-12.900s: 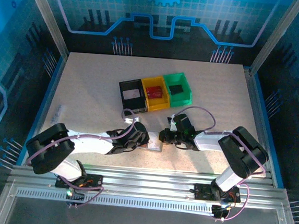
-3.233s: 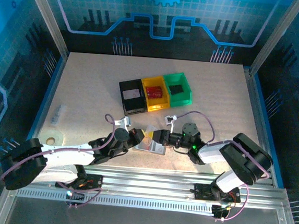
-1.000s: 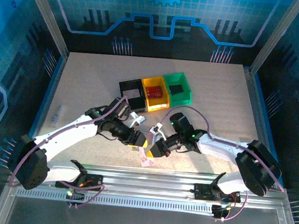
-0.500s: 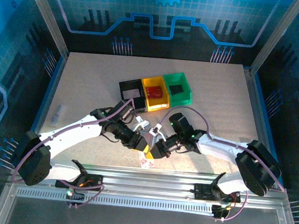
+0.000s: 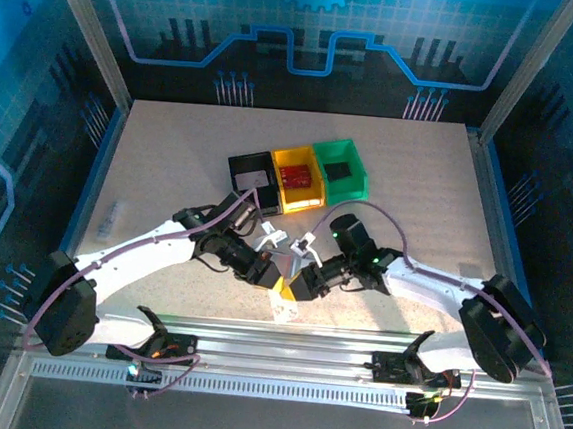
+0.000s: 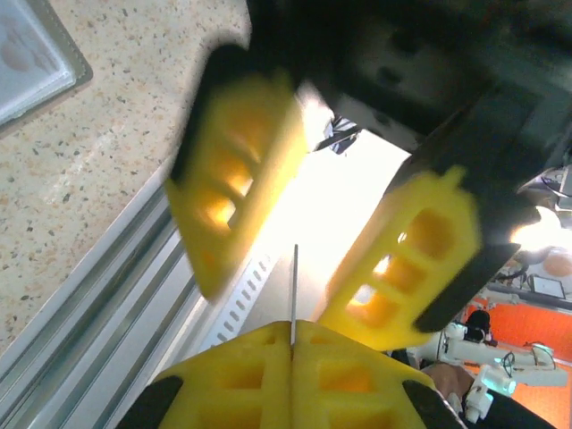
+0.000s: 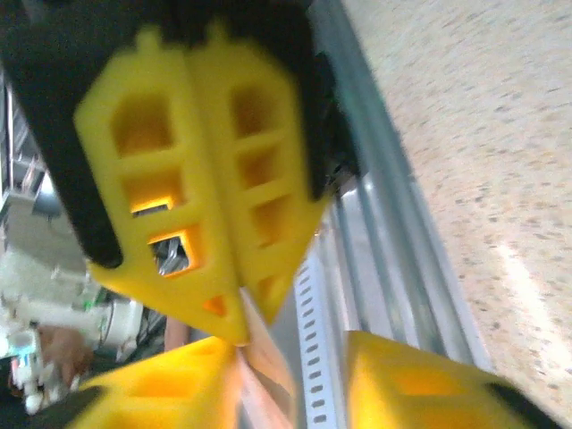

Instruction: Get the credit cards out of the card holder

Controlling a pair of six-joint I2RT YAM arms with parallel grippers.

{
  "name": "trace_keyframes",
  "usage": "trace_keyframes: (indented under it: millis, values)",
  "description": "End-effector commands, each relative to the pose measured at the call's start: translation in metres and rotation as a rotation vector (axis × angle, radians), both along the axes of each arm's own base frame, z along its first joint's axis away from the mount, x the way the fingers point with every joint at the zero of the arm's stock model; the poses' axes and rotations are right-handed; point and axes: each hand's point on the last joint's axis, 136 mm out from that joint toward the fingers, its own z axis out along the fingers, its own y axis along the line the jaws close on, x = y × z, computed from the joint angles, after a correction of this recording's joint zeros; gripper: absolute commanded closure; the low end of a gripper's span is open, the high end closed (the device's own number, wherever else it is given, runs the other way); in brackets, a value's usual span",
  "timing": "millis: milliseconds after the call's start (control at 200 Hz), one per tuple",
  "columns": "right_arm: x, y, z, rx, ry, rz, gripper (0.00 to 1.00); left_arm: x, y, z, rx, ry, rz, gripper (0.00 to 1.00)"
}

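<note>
With one card (image 7: 267,379) seemingly freed, the left hand (image 6: 292,347) pinches it while the open right hand (image 5: 301,281) straddles it and probably closes next.

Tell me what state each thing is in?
left gripper, shut on the credit card
right gripper, open
credit card, pinched, held aloft
card holder, flat on the table
yellow bin, holds a red item
green bin, holds a black block
black bin, holds a pale item

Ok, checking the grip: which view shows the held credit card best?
Right wrist: the credit card shows a pinkish face below the left gripper's shut fingers. In left wrist it is a thin edge-on line. In top external it is too small to tell.
</note>
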Motion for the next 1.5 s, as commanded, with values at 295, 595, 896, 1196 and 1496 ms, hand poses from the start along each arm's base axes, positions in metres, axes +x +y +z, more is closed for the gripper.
trace_keyframes:
  millis: [295,595,896,1196,1496]
  values:
    - [0.116,-0.102,0.023,-0.066,-0.200,-0.835,0.00,0.057,0.033,0.031,0.020,-0.168,0.398,1.00]
    - [0.112,-0.098,0.058,0.098,-0.212,-0.869,0.00,0.097,0.048,0.045,-0.149,-0.201,0.771,1.00]
    - [0.100,-0.032,0.037,0.084,-0.174,-0.785,0.43,0.109,0.046,0.055,-0.271,-0.278,0.885,1.00]
    - [0.093,0.001,0.042,0.198,-0.195,-0.738,0.38,0.105,0.047,0.045,-0.301,-0.272,0.911,1.00]
    - [0.087,0.015,0.057,0.290,-0.218,-0.675,0.51,0.102,0.047,0.036,-0.327,-0.248,0.923,1.00]
